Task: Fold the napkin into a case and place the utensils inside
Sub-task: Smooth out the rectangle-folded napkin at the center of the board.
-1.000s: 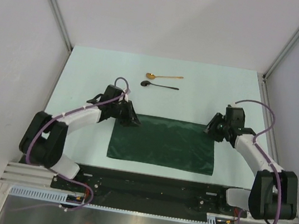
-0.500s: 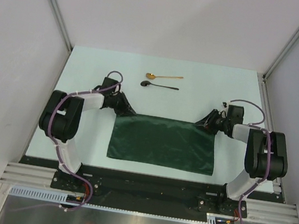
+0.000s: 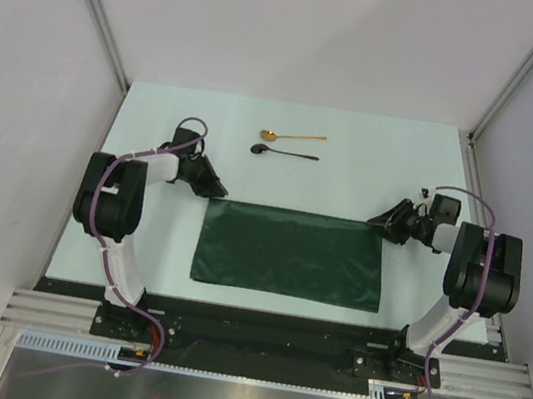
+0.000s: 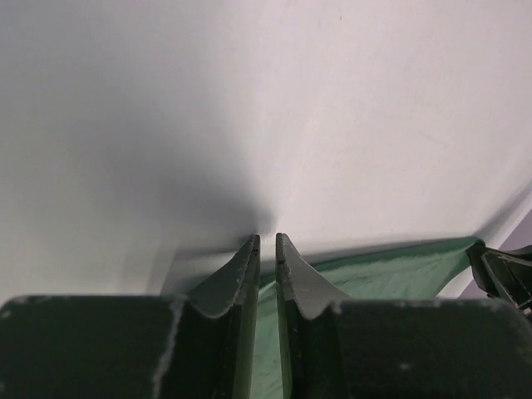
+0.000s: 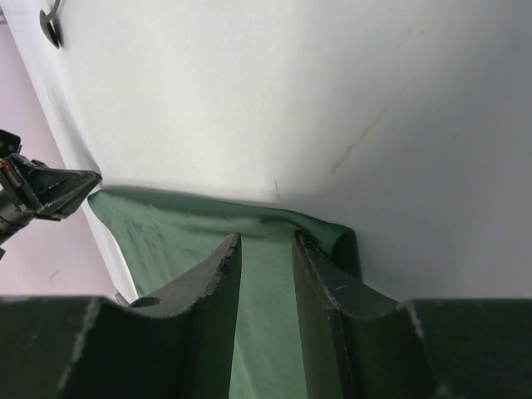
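Observation:
The dark green napkin lies flat as a wide rectangle on the near half of the table. My left gripper lies low at its far left corner. In the left wrist view the jaws stand almost together, with the napkin's edge in the thin gap. My right gripper lies low at the far right corner. Its jaws stand apart with the cloth between them, the corner slightly humped. The gold spoon and the black spoon lie side by side beyond the napkin.
The pale table is enclosed by white walls at the left, right and back. Both arms stretch low across it, out toward the sides. The black rail with the arm bases runs along the near edge.
Both grippers have dropped from above the napkin's far corners to table height and the left one has shifted slightly outward. The napkin and spoons have not moved.

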